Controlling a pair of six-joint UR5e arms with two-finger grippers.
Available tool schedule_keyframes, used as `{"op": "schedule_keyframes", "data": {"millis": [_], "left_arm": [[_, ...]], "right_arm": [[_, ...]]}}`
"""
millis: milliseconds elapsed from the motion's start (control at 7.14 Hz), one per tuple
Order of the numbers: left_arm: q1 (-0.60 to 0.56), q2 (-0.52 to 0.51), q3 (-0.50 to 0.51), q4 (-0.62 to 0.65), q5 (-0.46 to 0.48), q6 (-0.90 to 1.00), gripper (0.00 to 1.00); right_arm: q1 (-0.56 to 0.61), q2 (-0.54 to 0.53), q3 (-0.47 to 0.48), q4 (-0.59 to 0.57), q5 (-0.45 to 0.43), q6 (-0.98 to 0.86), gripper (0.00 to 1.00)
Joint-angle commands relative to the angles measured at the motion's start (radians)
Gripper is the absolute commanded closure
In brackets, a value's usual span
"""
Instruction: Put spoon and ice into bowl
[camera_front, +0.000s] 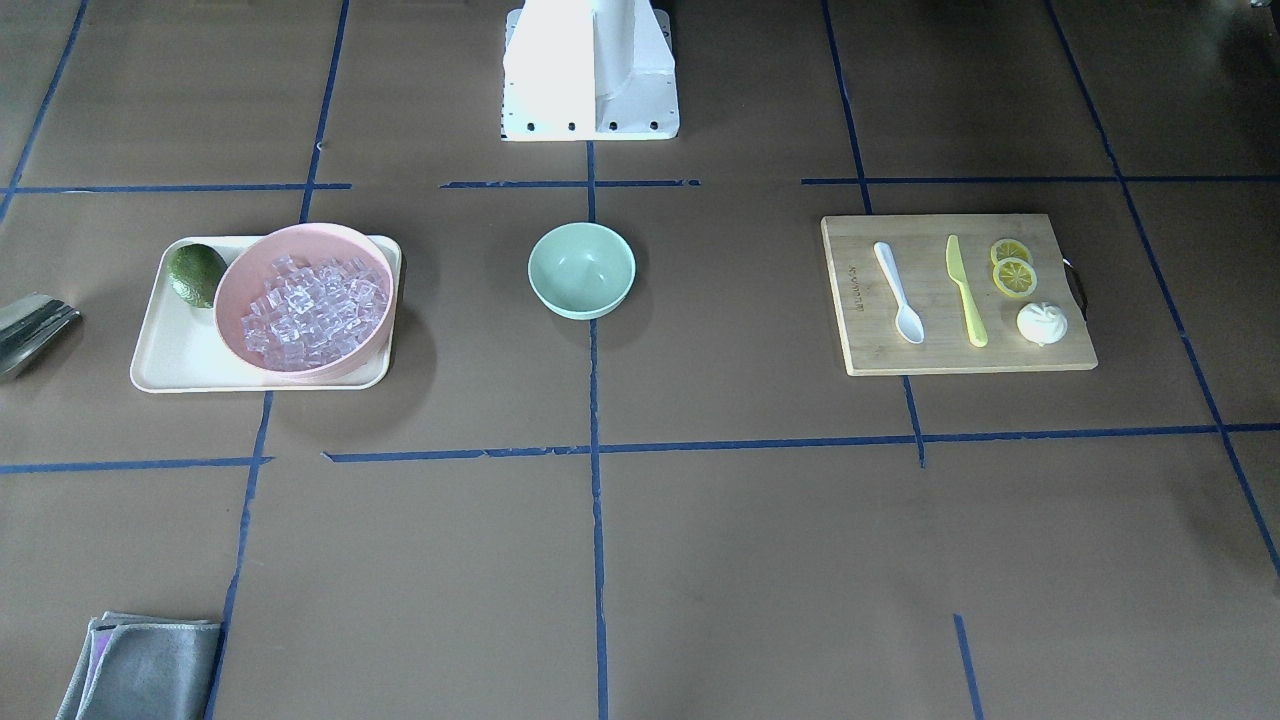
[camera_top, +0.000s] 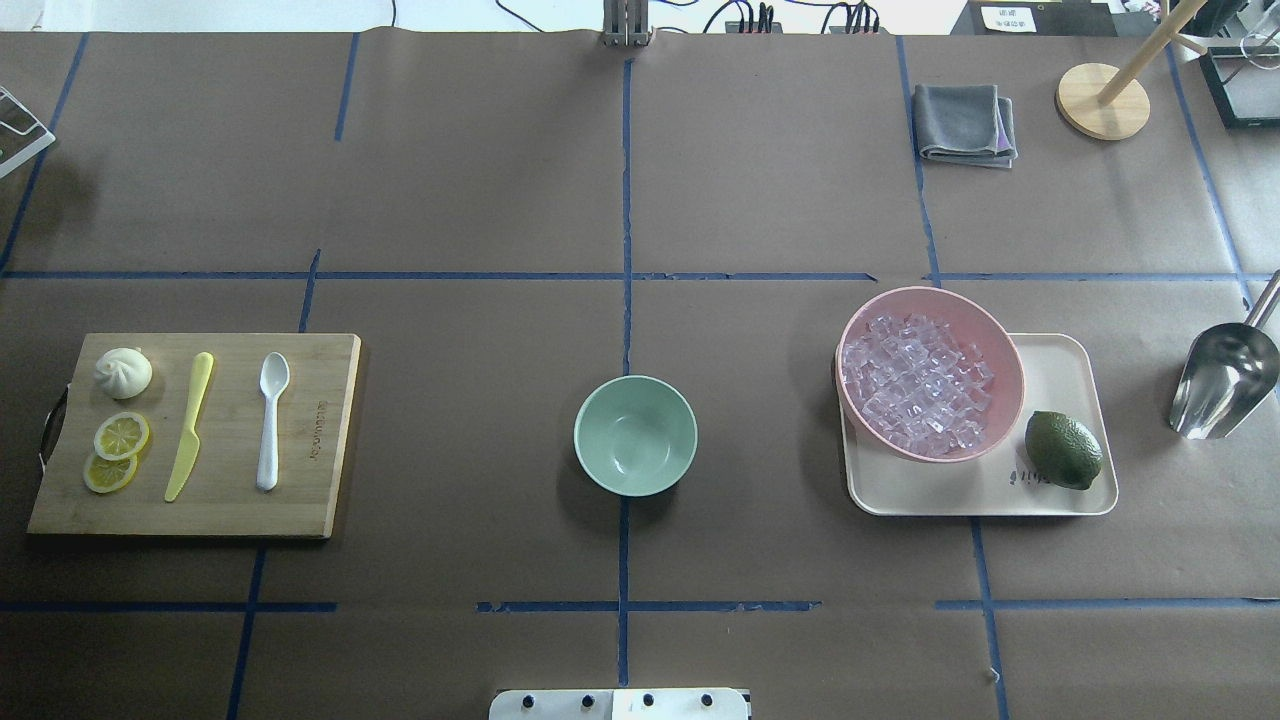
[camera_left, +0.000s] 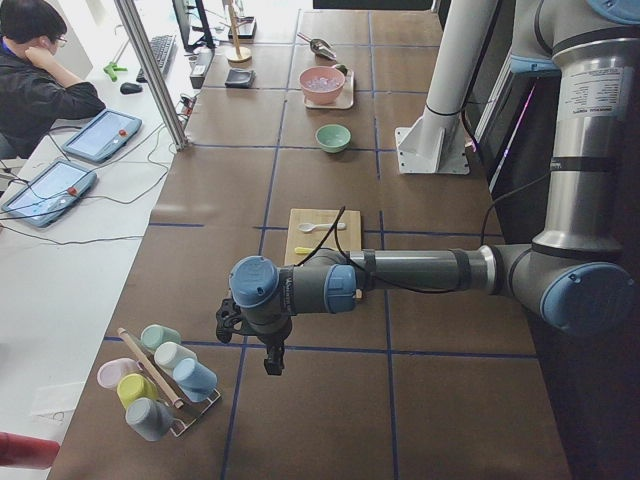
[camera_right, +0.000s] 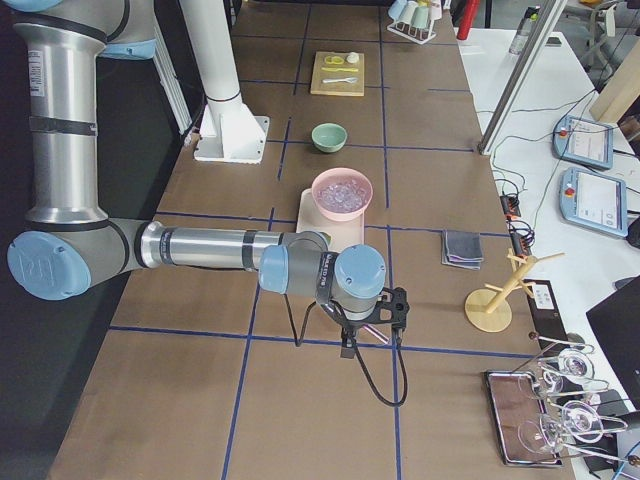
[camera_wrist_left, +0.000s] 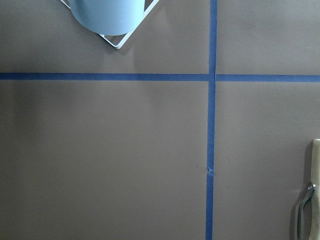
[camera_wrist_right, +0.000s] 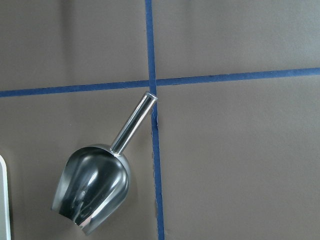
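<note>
The white spoon (camera_front: 898, 291) (camera_top: 270, 418) lies on a wooden cutting board (camera_top: 310, 500) at my left side. The ice (camera_front: 312, 310) (camera_top: 915, 385) is a pile of clear cubes in a pink bowl (camera_top: 1005, 350) on a cream tray (camera_top: 1060, 500) at my right. The empty mint-green bowl (camera_front: 581, 270) (camera_top: 635, 435) stands at the table's middle. My left gripper (camera_left: 272, 362) hangs over bare table near a cup rack, close to the board. My right gripper (camera_right: 347, 346) hangs beyond the tray. Both are open.
A yellow-green knife (camera_top: 190, 425), lemon slices (camera_top: 120, 437) and a white bun (camera_top: 123, 372) share the board. An avocado (camera_top: 1063, 450) sits on the tray. A metal scoop (camera_top: 1225, 380) (camera_wrist_right: 95, 187) lies right of the tray. A grey cloth (camera_top: 965, 123) and wooden stand (camera_top: 1102, 100) are far right.
</note>
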Motion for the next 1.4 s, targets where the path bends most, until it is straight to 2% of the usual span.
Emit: {"op": "schedule_keyframes", "data": {"millis": [0, 280, 701, 981, 1121, 1261], "left_arm": [[0.000, 0.001, -0.001, -0.005, 0.001, 0.002, 0.00], [0.002, 0.001, -0.002, -0.005, -0.006, -0.001, 0.00], [0.006, -0.003, -0.057, -0.012, -0.015, -0.002, 0.00], [0.027, -0.049, -0.098, -0.018, -0.028, -0.007, 0.00], [0.067, -0.058, -0.102, -0.013, -0.093, -0.092, 0.00], [0.127, -0.057, -0.164, -0.018, -0.089, -0.231, 0.00]], "right_arm": [[-0.001, 0.000, 0.000, 0.002, 0.000, 0.002, 0.00], [-0.001, 0.000, 0.002, 0.002, 0.003, 0.007, 0.00], [-0.001, 0.000, 0.011, 0.002, 0.006, 0.014, 0.00], [-0.001, 0.000, 0.012, 0.003, 0.008, 0.014, 0.00], [-0.001, 0.000, 0.014, 0.002, 0.006, 0.014, 0.00], [-0.001, 0.001, 0.015, 0.002, 0.008, 0.014, 0.00]]}}
